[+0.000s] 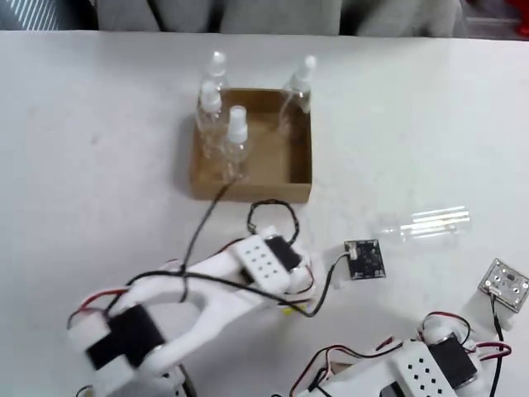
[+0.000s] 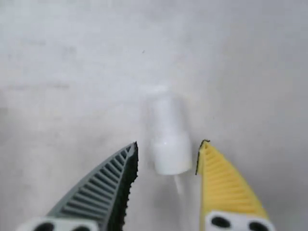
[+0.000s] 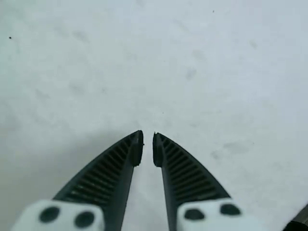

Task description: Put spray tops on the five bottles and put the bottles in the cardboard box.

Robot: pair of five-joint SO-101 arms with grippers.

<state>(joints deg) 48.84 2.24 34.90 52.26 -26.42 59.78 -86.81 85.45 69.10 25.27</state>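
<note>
A white spray top [image 2: 166, 125] lies on the table between the grey and yellow fingers of my left gripper [image 2: 168, 143], which is open and straddles it without closing on it. Several clear bottles [image 1: 237, 136] with white spray tops stand upright in the cardboard box [image 1: 297, 169] at the table's middle. One clear bottle [image 1: 426, 223] without a top lies on its side to the right of the box. My left arm [image 1: 264, 260] sits just in front of the box. My right gripper [image 3: 147, 139] hovers over bare table, shut with nothing in it.
Two small square circuit modules [image 1: 364, 259] [image 1: 504, 283] with cables are my arms' wrist cameras, held above the white table near the lying bottle. My right arm [image 1: 434, 372] is at the front right edge. Black and red cables trail from the left arm toward the box.
</note>
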